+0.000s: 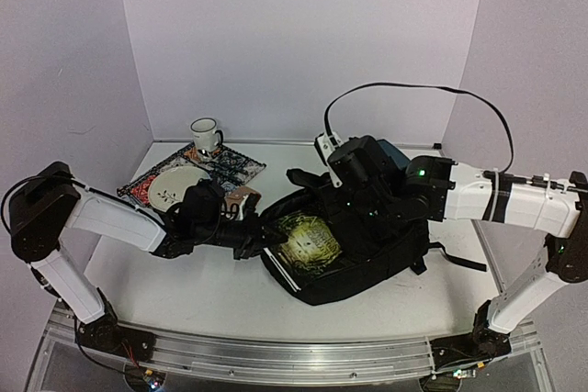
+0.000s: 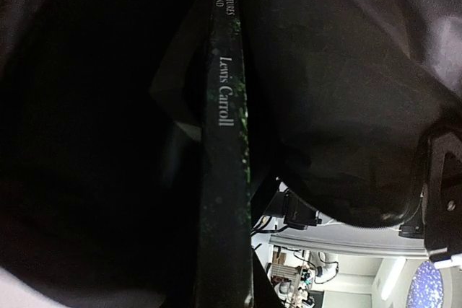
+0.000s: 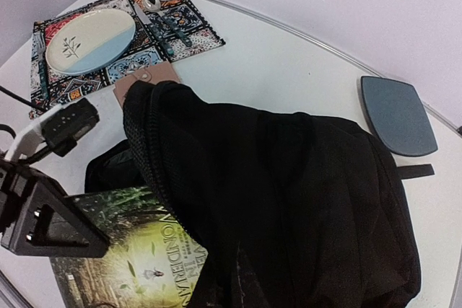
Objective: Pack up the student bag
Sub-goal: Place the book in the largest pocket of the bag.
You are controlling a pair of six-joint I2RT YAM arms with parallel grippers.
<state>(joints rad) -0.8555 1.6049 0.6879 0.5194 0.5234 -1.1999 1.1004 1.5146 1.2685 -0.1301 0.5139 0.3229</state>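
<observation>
The student bag [image 1: 372, 259], a large floppy black backpack, lies at mid table with its mouth facing left. A book with a green and yellow cover [image 1: 308, 240] sits partly inside the mouth. My left gripper [image 1: 260, 234] is at the book's left edge and shut on it. The left wrist view shows the spine [image 2: 225, 106], reading "Lewis Carroll", running into the dark bag interior [image 2: 346, 106]. My right gripper [image 1: 344, 197] is over the bag's top and holds the upper flap [image 3: 155, 142] raised above the book cover [image 3: 137, 257]. Its fingers are hidden under the fabric.
A patterned placemat [image 1: 237, 170] at the back left holds a plate [image 1: 175, 185], cutlery [image 3: 164, 30] and a white mug [image 1: 205, 135]. A brown tag [image 3: 148, 77] lies by the mat. A flat dark-teal pad [image 3: 397, 115] lies behind the bag.
</observation>
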